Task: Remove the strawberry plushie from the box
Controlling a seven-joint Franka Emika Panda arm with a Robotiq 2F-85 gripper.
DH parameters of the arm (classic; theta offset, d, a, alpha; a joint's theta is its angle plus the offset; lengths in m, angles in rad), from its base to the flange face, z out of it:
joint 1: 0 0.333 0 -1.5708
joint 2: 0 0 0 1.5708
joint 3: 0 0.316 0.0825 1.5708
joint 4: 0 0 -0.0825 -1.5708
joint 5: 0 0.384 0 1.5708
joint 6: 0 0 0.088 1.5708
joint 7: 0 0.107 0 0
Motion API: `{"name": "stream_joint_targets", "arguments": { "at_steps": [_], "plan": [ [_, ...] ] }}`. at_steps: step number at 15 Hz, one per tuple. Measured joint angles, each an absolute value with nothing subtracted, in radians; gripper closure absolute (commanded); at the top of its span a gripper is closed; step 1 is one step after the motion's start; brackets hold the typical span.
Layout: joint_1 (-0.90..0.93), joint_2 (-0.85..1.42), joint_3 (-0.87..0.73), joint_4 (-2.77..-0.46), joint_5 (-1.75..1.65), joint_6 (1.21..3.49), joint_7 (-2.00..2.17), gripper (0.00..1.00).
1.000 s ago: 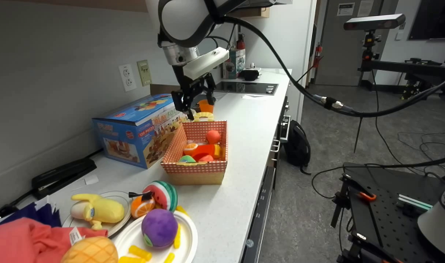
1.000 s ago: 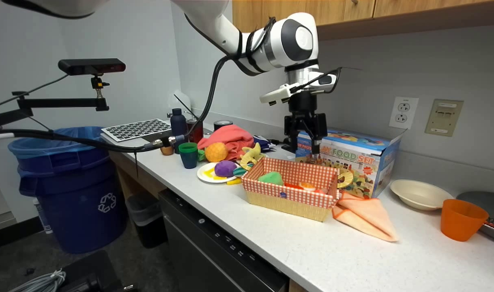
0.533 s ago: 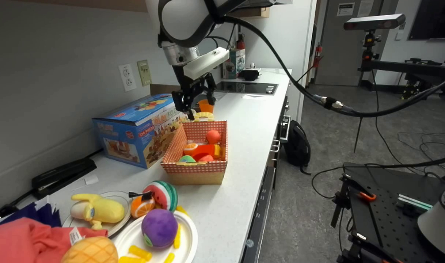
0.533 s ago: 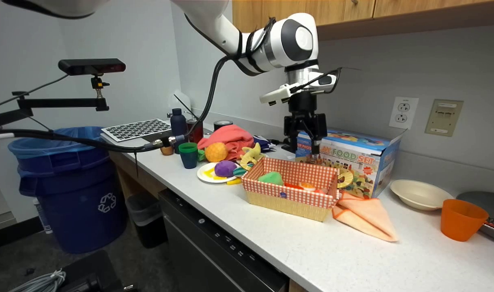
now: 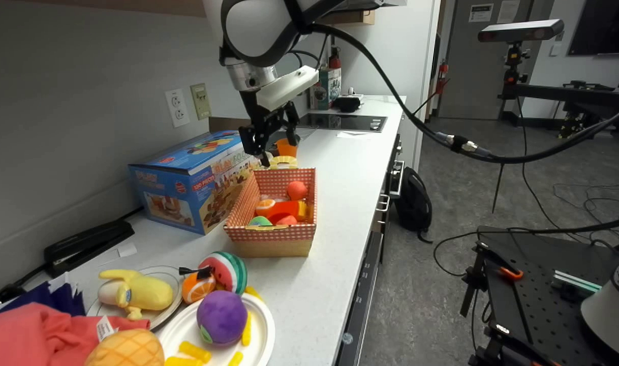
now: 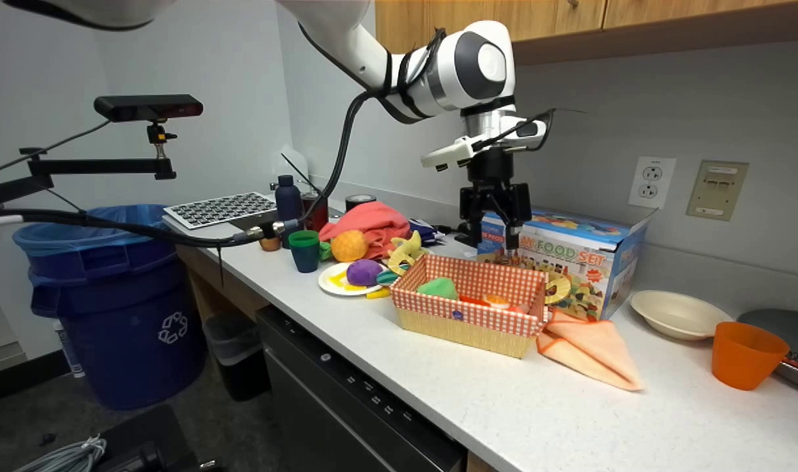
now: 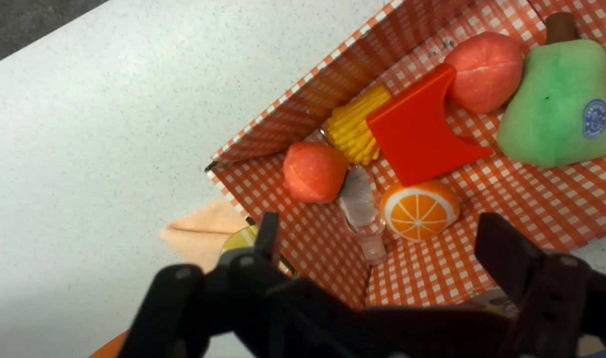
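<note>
The strawberry plushie (image 7: pixel 315 172), red with small yellow flecks, lies inside the box at the corner by the peach cloth. An exterior view shows it as a red ball (image 5: pixel 297 190) at the box's far end. The box (image 6: pixel 468 331) has a red-and-white checked lining and tan woven sides; its near wall hides much of the contents there. Above its rim on the blue carton's side hangs my gripper (image 6: pixel 491 241), fingers pointing down. In the wrist view the gripper (image 7: pixel 377 236) is open wide, holding nothing. The plushie appears beyond the fingertips, nearer the left one, untouched.
Around the plushie sit yellow fries (image 7: pixel 355 124), a red fries holder (image 7: pixel 422 129), an orange slice (image 7: pixel 419 211) and a clear bottle (image 7: pixel 360 209). Further along are a pinkish-red toy (image 7: pixel 484 72) and a green pear (image 7: pixel 554 107). The blue carton (image 5: pixel 177 188) stands beside the box.
My arm has shifted only a hair to the side in an exterior view. The box and its contents have stayed where they were, and the gripper has stayed open.
</note>
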State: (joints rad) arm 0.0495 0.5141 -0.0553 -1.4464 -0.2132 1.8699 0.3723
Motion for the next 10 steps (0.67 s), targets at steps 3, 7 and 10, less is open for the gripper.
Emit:
{"name": "stream_joint_targets", "arguments": {
  "at_steps": [3,7,10],
  "plan": [
    [0.050,0.496,-0.046,-1.439,-0.212,1.785,0.244,0.00],
    [0.059,0.414,-0.025,-1.444,-0.212,1.562,0.117,0.00],
    [0.061,0.372,-0.014,-1.472,-0.215,1.464,0.088,0.00]
  ]
}}
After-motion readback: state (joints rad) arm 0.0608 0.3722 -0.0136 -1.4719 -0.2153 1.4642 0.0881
